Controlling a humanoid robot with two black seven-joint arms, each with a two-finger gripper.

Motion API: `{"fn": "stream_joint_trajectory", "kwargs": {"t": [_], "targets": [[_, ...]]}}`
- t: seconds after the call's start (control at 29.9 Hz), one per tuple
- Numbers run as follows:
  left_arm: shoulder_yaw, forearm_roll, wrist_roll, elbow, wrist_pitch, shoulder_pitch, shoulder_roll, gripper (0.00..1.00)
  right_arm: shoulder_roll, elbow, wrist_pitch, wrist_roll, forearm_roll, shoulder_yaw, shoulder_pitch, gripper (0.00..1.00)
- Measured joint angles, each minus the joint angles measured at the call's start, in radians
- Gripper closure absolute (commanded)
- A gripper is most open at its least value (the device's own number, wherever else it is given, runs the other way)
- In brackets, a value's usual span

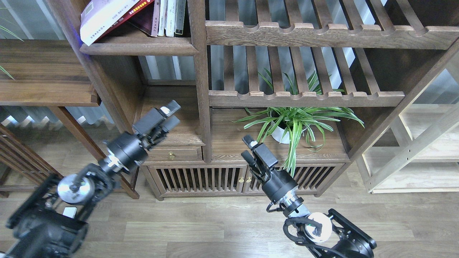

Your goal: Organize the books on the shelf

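Observation:
The books stand in the top-left compartment of the bookcase. A pale white-lavender book (102,18) leans to the right over a bright red book (139,6) and a maroon book (143,22), next to a few upright thin books (169,18). They rest on the dark-brown shelf (138,46) with a rounded front lip. My left gripper (172,114) is open and empty, well below the shelf, in front of the lower cubby. My right gripper (247,147) is open and empty, in front of the cabinet top by the plant.
A potted spider plant (290,123) sits under the slatted racks (304,98). A small drawer (170,154) and a slatted cabinet door (200,179) are below. A dark side table (46,82) stands at left, a pale rack (423,150) at right.

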Motion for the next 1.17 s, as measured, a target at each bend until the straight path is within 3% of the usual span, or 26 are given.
{"fn": "stream_joint_trajectory", "kwargs": {"t": [0.13, 0.4, 0.7, 1.17], "targets": [[0.010, 0.007, 0.000, -0.002, 0.000, 0.052, -0.030, 0.02, 0.000, 0.047, -0.098, -0.001, -0.016, 0.001, 0.043, 0.00], [-0.014, 0.018, 0.000, -0.011, 0.000, 0.068, -0.073, 0.03, 0.000, 0.092, -0.162, -0.001, -0.075, 0.043, -0.018, 0.00], [-0.076, 0.093, 0.000, -0.087, 0.000, 0.126, -0.073, 0.02, 0.000, 0.175, -0.178, -0.001, -0.104, 0.107, -0.049, 0.00], [-0.065, 0.093, 0.000, -0.095, 0.000, 0.139, -0.072, 0.01, 0.000, 0.184, -0.154, -0.002, -0.103, 0.198, -0.048, 0.00]]}}
